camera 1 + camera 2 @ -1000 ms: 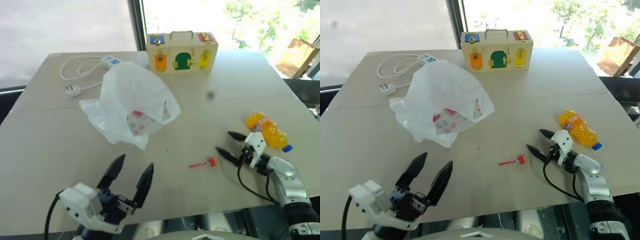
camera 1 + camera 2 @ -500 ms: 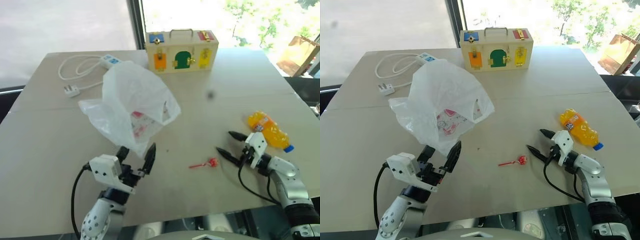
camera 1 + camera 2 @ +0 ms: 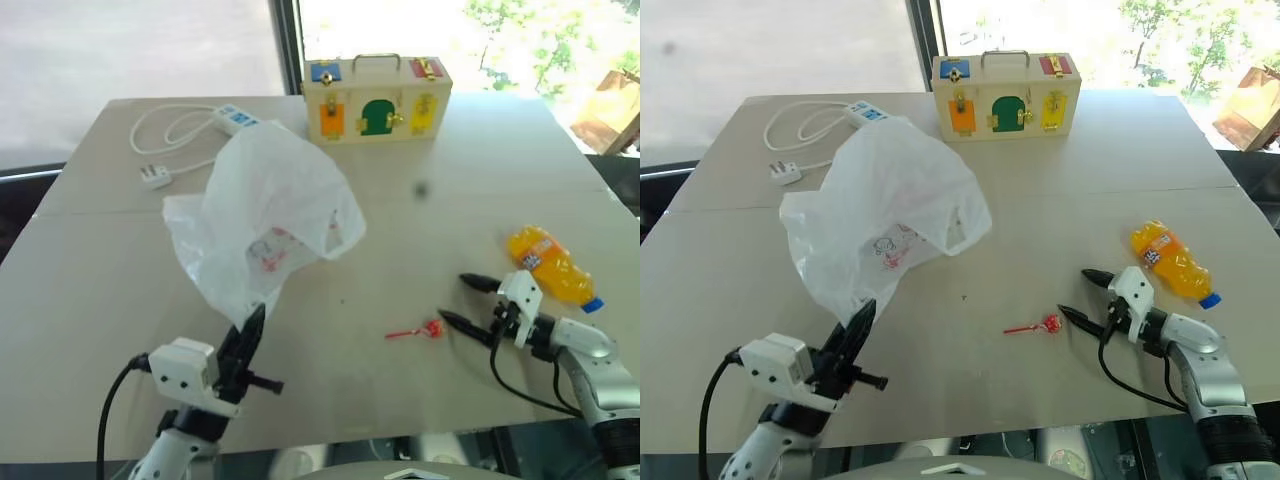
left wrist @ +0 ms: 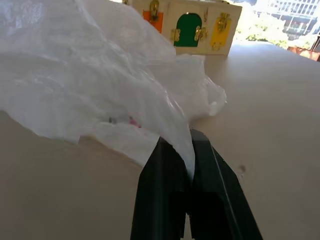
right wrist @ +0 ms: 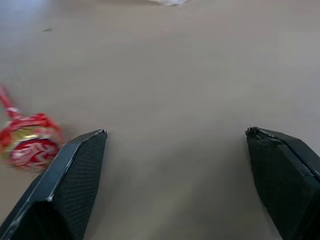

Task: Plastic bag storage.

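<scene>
The plastic bag (image 3: 268, 212) lies on the worktop (image 3: 90, 290) in front of the wooden toy box (image 3: 378, 85). The left claw (image 3: 252, 325), spread wide a second ago, has clamped onto the bag's near edge. The right claw (image 3: 468, 300) stays wide open, empty, beside the lollipop (image 3: 420, 329).

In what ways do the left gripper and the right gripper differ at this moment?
The left gripper is shut, while the right gripper stands wide open. The left gripper pinches the near edge of the plastic bag, while the right gripper holds nothing. The left gripper is at the bag's near edge; the right gripper is beside the red lollipop, apart from it. Both have two black fingers and are low over the table.
</scene>
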Available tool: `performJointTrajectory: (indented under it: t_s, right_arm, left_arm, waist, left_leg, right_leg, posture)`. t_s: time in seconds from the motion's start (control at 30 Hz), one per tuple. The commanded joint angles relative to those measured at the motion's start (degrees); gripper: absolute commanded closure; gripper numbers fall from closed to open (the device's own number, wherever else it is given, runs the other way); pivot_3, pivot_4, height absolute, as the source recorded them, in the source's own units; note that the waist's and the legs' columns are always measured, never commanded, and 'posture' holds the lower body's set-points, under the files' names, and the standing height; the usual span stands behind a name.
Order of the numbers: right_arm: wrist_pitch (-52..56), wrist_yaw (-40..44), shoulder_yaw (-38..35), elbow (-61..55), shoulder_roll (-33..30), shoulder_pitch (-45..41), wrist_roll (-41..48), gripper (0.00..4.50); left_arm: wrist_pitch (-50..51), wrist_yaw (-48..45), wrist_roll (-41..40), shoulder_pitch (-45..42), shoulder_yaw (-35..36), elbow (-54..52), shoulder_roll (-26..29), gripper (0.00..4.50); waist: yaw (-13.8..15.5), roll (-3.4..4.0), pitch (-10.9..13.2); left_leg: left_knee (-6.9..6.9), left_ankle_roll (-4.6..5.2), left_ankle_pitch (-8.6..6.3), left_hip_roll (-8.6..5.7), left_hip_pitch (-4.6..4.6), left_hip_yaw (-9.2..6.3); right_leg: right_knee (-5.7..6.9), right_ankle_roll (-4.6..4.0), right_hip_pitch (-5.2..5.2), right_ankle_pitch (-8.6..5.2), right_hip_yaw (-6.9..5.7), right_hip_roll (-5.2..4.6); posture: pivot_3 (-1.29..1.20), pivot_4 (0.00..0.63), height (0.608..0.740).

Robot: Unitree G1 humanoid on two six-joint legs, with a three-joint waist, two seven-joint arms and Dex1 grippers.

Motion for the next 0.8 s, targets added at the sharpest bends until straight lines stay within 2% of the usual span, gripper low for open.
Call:
performJointTrajectory:
  t_s: [0.03, 0.2, 0.4, 0.53, 0.73, 0.77, 0.8]
  right_arm:
    - [5.7, 2.9, 1.9, -3.5, -1.6, 1.1, 2.1, 0.0]
    - [5.2, 6.7, 1.0, -2.2, -5.3, 0.9, 1.3, 0.0]
    - [-0.8, 12.8, 3.3, -1.1, -11.7, 2.1, -2.8, 0.0]
    - [-2.2, 13.0, 5.8, -5.9, -10.2, 2.7, -2.9, 0.0]
    - [-0.2, 7.5, 9.1, -8.3, -2.7, -0.5, -3.1, 0.0]
    - [-0.5, 7.3, 9.3, -8.0, -2.5, -0.6, -3.5, 0.55]
    - [-0.2, 6.6, 9.3, -7.8, -2.0, -1.0, -3.5, 0.78]
  left_arm:
    - [-2.9, -0.9, 0.2, 0.7, 1.4, 0.1, 0.1, 4.43]
    - [-3.1, -0.6, -0.1, 1.0, 3.1, 0.5, 0.0, 4.43]
    - [-1.8, -0.5, -0.9, 0.3, 3.6, 0.0, 0.0, 4.43]
    - [-1.2, -0.5, -1.5, 0.1, 3.3, -0.5, -0.2, 4.43]
    - [-0.7, -0.7, -1.3, 1.0, 1.7, -1.9, 0.0, 4.43]
    - [-0.6, -0.6, -1.3, 1.1, 1.7, -2.0, 0.1, 4.5]
    - [-0.4, -0.7, -1.4, 1.0, 1.9, -2.2, 0.3, 4.5]
  waist:
    - [0.0, 0.01, 0.0]
    - [-0.1, 0.04, 0.1]
    - [0.2, 0.04, 0.1]
    - [0.1, 0.04, 0.1]
    - [-0.3, 0.04, 0.2]
    - [-0.2, 0.03, 0.2]
    - [-0.1, 0.04, 0.3]
  left_leg:
    - [0.0, 0.0, 0.0, 0.0, 0.0, 0.0]
    - [-0.01, 0.07, 0.01, 0.0, -0.03, 0.01]
    - [0.03, 0.31, 0.11, -0.05, -0.11, 0.0]
    - [0.02, 0.31, 0.11, -0.01, -0.11, -0.02]
    - [0.02, 0.3, 0.1, 0.07, -0.07, 0.01]
    - [0.04, 0.3, 0.1, 0.05, -0.07, 0.04]
    - [0.08, 0.3, 0.1, 0.04, -0.09, 0.04]
  right_leg:
    - [0.0, 0.0, 0.0, -0.01, -0.02, 0.01]
    - [-0.06, 0.02, 0.0, 0.0, -0.06, 0.02]
    - [-0.16, 0.04, 0.01, 0.02, -0.14, -0.02]
    - [-0.15, 0.09, 0.01, 0.06, -0.15, 0.03]
    - [-0.13, 0.17, 0.0, 0.1, -0.1, 0.08]
    - [-0.12, 0.08, 0.0, 0.04, -0.08, 0.06]
    - [-0.12, 0.06, 0.0, 0.03, -0.08, 0.05]
  posture:
    - [0.0, 0.15, 0.739]
    - [0.0, 0.15, 0.739]
    - [0.0, 0.15, 0.739]
    - [0.0, 0.15, 0.739]
    - [0.0, 0.15, 0.739]
    - [0.0, 0.15, 0.739]
    - [0.0, 0.15, 0.739]
